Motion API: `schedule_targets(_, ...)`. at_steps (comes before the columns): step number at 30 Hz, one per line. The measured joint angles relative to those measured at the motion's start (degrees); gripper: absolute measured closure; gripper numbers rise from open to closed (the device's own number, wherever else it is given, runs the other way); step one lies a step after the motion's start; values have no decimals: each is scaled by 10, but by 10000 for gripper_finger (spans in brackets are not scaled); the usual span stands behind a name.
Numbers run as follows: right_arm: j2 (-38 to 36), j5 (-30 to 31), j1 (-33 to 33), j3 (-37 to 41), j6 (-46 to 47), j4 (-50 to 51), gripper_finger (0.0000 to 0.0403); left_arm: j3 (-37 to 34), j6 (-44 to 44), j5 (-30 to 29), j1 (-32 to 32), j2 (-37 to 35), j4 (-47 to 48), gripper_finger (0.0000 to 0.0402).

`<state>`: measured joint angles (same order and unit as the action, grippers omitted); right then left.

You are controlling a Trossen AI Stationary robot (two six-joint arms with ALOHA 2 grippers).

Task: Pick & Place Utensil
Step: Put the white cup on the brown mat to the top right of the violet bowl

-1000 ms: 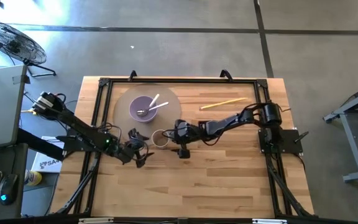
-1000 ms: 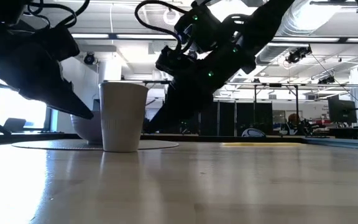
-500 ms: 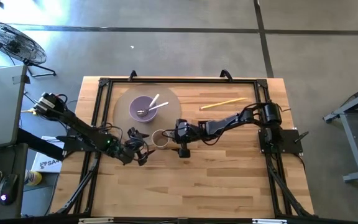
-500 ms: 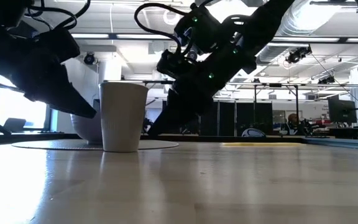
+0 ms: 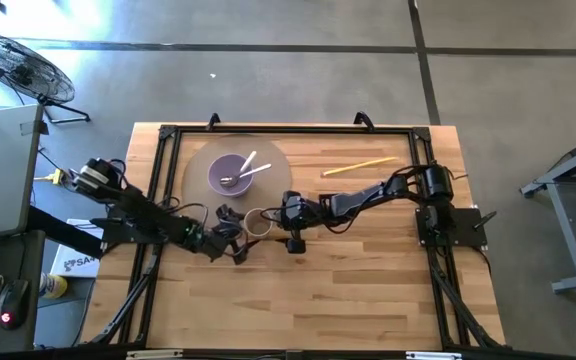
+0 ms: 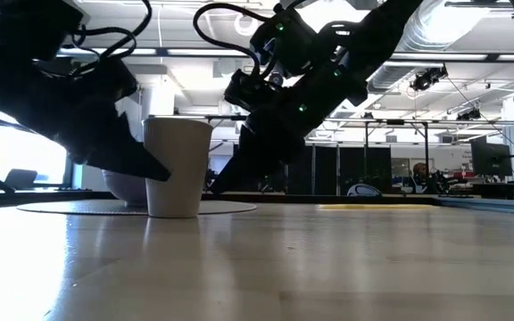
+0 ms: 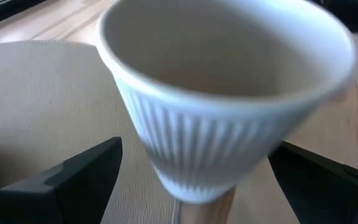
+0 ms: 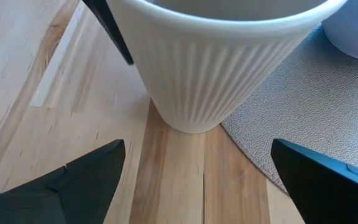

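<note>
A ribbed white paper cup (image 5: 257, 222) stands upright on the wooden desk (image 5: 368, 290), its base straddling the edge of a round grey placemat (image 5: 200, 158), with both arms closed in on it from opposite sides. The left end effector (image 5: 235, 232) sits just beside the cup on its left, and its wrist view shows the cup (image 7: 229, 93) filling the gap between two spread fingers (image 7: 86, 174), so it is released and holds nothing. The right end effector (image 5: 280, 213) sits just beside the cup on the other side, and its own view likewise shows the cup (image 8: 219, 59) between wide-apart fingers (image 8: 79, 180), released and empty. The utensils are elsewhere: a white spoon-like utensil (image 5: 251, 168) lies in the purple bowl (image 5: 230, 174) on the mat, with what may be a second, metallic one beside it, though the high view is too coarse to be sure; a single yellow pencil-like stick (image 5: 360, 166) lies on the bare wood nearer the right arm's base, well apart from the cup. In the low view the cup (image 6: 177, 167) stands between the two dark end effectors, apparently untouched. Judged from this, no utensil has been picked yet; the step in hand looks like steadying or positioning the cup as the receptacle. The next move calls for one end effector to close gently on the thin cup wall without crushing or tipping it, while the other backs off toward a utensil.
</note>
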<state>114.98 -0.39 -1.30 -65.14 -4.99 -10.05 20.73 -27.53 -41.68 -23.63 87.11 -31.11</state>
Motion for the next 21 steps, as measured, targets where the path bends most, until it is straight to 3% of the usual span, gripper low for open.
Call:
schedule_targets(7, 0, 0, -5, 0, 0, -1, 5, 0, 34, 29, 20, 33, -51, 7)
schedule_targets(16, 0, 7, -10, 0, -2, -1, 5, 0, 95, 21, 22, 94, -196, 7)
schedule_targets(21, 0, 8, -10, 0, -1, 4, 5, 27, 111, 15, 24, 117, -198, 7)
